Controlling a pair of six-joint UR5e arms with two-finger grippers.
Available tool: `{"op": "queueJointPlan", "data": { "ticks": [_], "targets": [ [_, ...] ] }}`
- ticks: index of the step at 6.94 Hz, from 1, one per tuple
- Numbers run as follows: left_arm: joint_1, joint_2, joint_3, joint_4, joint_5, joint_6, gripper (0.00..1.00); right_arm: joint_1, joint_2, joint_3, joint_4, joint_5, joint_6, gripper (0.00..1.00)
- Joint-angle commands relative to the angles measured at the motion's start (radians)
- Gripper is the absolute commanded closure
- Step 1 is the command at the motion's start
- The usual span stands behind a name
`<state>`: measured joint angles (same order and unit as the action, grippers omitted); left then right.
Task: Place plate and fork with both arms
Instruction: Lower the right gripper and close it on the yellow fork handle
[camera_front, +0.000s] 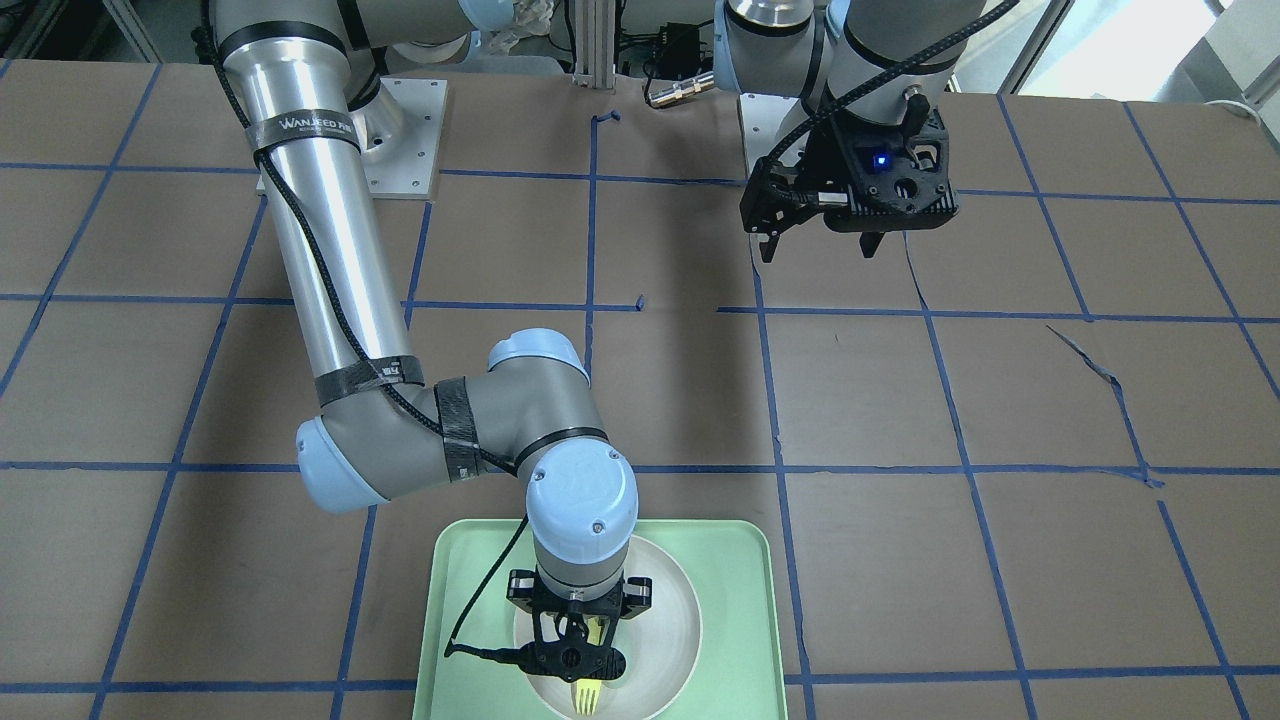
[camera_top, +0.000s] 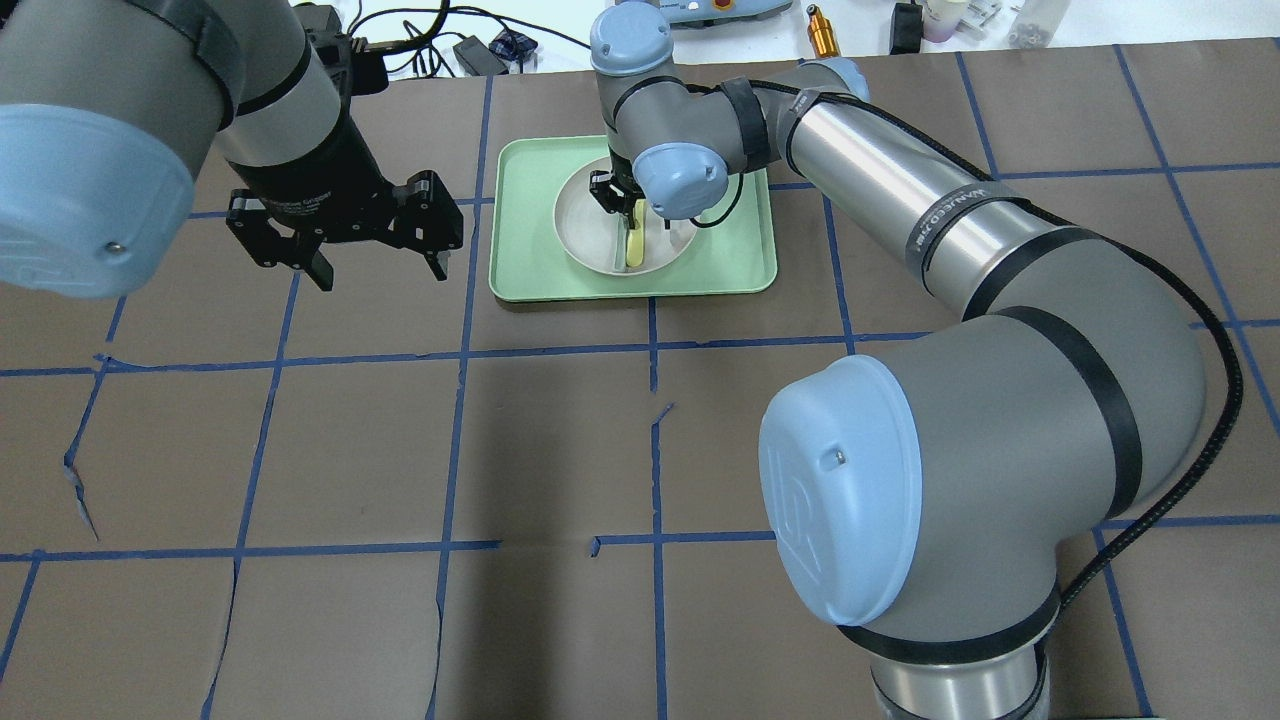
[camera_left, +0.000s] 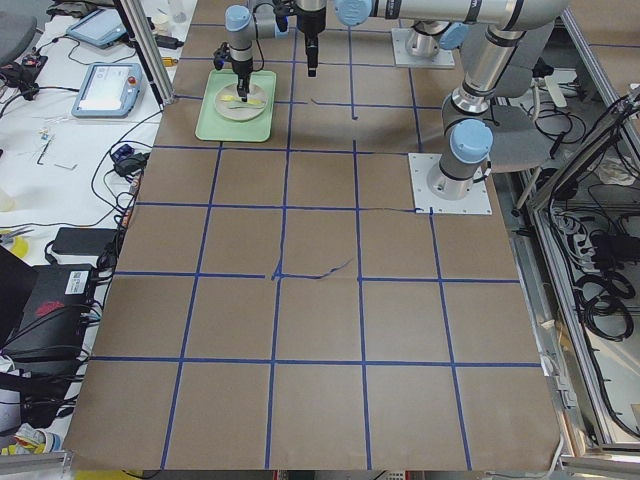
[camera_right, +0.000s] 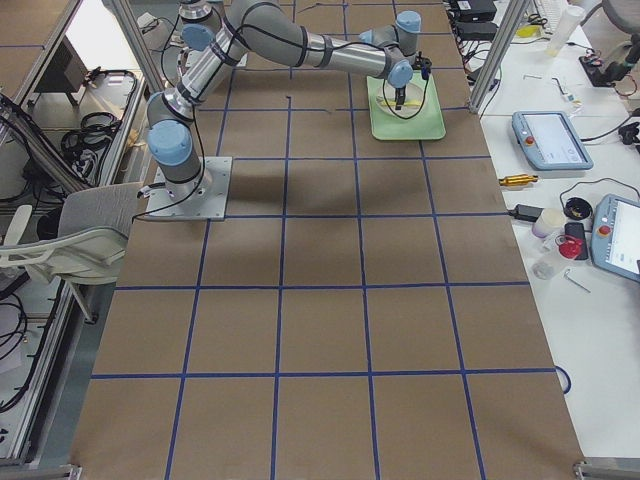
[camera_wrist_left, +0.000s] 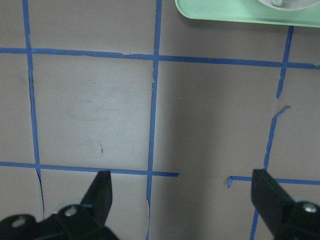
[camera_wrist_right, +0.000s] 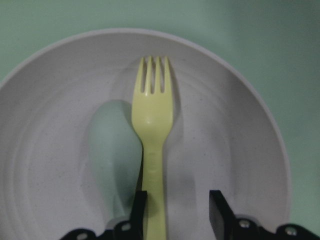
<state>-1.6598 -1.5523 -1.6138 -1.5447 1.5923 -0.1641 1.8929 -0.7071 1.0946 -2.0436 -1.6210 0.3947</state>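
The plate (camera_wrist_right: 50, 125) sits in the middle of the green tray (camera_top: 740, 270), at the far side of the table (camera_top: 550, 450) from the robot. The fork (camera_wrist_right: 152, 120) lies in the plate with its tines pointing away from the robot. A grey-green spoon (camera_wrist_right: 115, 150) is in there too, right up against the fork's handle.

The right gripper (camera_wrist_right: 177, 200) is low over the plate, jaws spread wider than the handle. One finger (camera_wrist_right: 137, 205) is against the handle or just beside it, and the other stands clear, so nothing is pinched. The fork looks to be resting on the plate by its own weight.

The left gripper (camera_top: 380, 270) hangs over bare table on the robot's left of the tray. Its jaws are wide apart and hold nothing.

How far along this is depends on where the things are meant to end up. If the tray is the goal, I'd call it all but done: plate down, fork laid in it, and only the right arm left to lift away. If they are meant to go out on the table, nothing has been placed yet, and the right gripper is merely lined up to close on the handle. From where I stand, I can't tell a let-go from a grab about to happen.
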Motion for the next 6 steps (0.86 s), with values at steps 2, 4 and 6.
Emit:
{"op": "queueJointPlan", "data": {
  "ticks": [2, 4, 6],
  "targets": [
    [0.000, 0.000, 0.000, 0.000, 0.000, 0.000, 0.00, 0.000, 0.005, -0.010, -0.006, 0.006, 0.000, 0.48],
    [0.000, -0.002, 0.000, 0.000, 0.000, 0.000, 0.00, 0.000, 0.009, -0.009, -0.007, 0.007, 0.000, 0.48],
    [0.000, -0.003, 0.000, 0.002, 0.000, -0.002, 0.00, 0.000, 0.009, -0.004, -0.015, 0.027, 0.000, 0.54]
  ]
}}
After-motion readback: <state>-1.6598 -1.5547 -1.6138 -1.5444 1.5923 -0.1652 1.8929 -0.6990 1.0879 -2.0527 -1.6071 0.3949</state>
